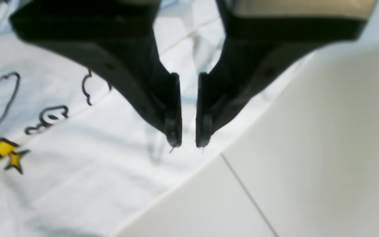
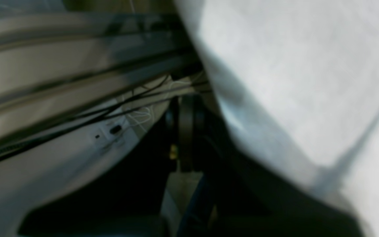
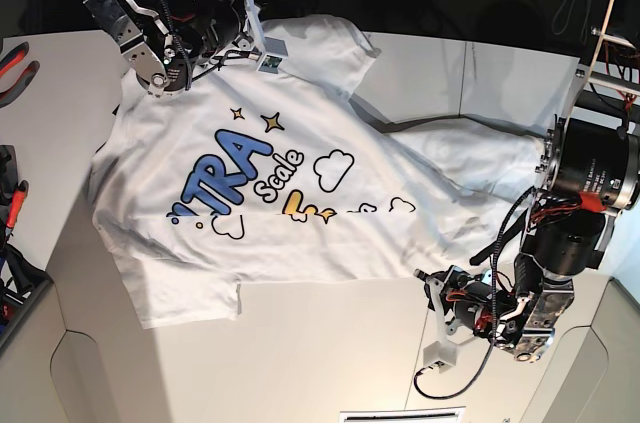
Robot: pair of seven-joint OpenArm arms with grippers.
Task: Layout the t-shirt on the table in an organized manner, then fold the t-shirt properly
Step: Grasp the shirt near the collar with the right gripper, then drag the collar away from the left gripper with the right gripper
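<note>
Jaws: on the left gripper (image 1: 188, 144) a narrow gap is seen between the two black fingertips, with nothing pinched in it; the tips hang just over the hem edge of the t-shirt (image 1: 87, 164), beside bare table (image 1: 324, 148) with its thin dark seam line.

Left wrist view: white cloth is seen lying flat with soft wrinkles, with black cloud outlines and a yellow star from the print at the left. The cloth edge runs diagonally right under the tips.

Right wrist view: heavily blurred. A sheet of white fabric (image 2: 308, 82) fills the right side, close to the lens; cables (image 2: 127, 108) and dark structure are seen behind. The right jaws are not made out here; they are taken as pressed together, and whether cloth is pinched cannot be told.

Base view: the t-shirt (image 3: 260, 193) is spread print-up across the table (image 3: 330, 353), skewed diagonally. The collar end is bunched under the right gripper (image 3: 158, 78) at the far corner; the lower part is rumpled and creased toward the left gripper (image 3: 450, 303).

Risks, as judged: the hem may be missed or only the top layer caught by the left tips, since the edge lies flat on the table. A pull from the right arm could drag the shirt further askew or off the far edge. Creases may get folded in.
</note>
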